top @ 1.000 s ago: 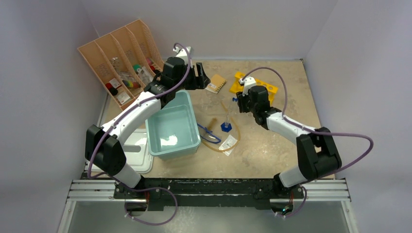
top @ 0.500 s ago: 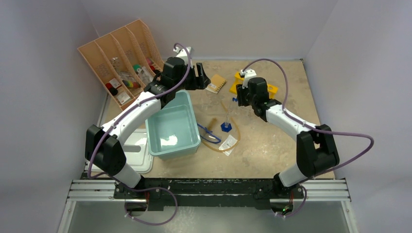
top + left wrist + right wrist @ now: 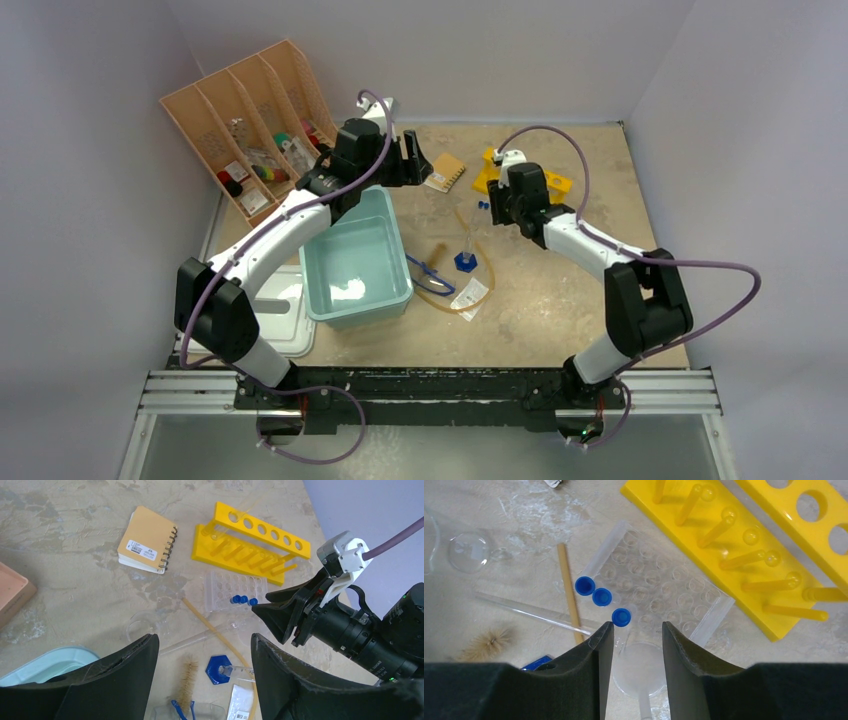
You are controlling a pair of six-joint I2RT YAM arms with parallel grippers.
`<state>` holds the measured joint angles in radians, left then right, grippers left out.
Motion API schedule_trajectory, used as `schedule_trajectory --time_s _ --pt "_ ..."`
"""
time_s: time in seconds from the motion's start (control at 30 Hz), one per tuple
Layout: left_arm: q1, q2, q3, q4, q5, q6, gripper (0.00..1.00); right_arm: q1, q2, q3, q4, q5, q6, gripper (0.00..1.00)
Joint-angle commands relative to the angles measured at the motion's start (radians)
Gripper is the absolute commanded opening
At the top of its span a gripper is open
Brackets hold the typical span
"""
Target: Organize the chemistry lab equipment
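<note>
Three blue-capped test tubes [image 3: 602,597] stand in a clear well rack [image 3: 664,590] beside a yellow rack [image 3: 744,545]. My right gripper [image 3: 637,625] hovers open just over them, its left fingertip beside the nearest blue cap [image 3: 621,616], gripping nothing. A round clear flask [image 3: 644,667] lies beneath its jaws. My left gripper [image 3: 204,637] hangs wide open and empty above the table. Below it lie the brush [image 3: 187,672], the cylinder with its blue hexagonal base [image 3: 218,669], amber tubing [image 3: 210,625] and the blue-rimmed goggles [image 3: 430,275].
A pale teal tub [image 3: 355,260] sits under the left arm, with a white lid [image 3: 285,325] to its left. The peach organiser [image 3: 240,120] stands at the back left. A tan spiral notebook [image 3: 145,540] and a small white packet [image 3: 470,293] lie on the table.
The right gripper has shifted a little toward the back of the table, over the blue-capped tubes. The left arm has stayed still.
</note>
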<state>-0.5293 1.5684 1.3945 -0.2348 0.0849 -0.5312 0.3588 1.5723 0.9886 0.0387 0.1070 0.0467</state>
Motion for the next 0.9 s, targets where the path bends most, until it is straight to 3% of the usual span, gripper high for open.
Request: schedule_trajectory --time_s 0.0,0.17,0.47,0.87 --pt "0.009 -0.039 0.004 0.023 0.004 0.005 0.67 -0.003 0.014 0.054 -0.001 0.073 0.025 0.42" --pt "0.009 -0.038 0.003 0.021 0.004 0.006 0.67 -0.004 0.025 0.067 -0.012 0.095 0.031 0.42" --pt "0.009 -0.042 0.007 0.022 0.003 0.006 0.67 -0.004 -0.061 0.096 -0.068 -0.054 0.051 0.51" --pt "0.009 -0.094 -0.012 0.028 -0.004 0.006 0.67 -0.005 -0.188 0.11 -0.322 0.04 0.219 0.54"
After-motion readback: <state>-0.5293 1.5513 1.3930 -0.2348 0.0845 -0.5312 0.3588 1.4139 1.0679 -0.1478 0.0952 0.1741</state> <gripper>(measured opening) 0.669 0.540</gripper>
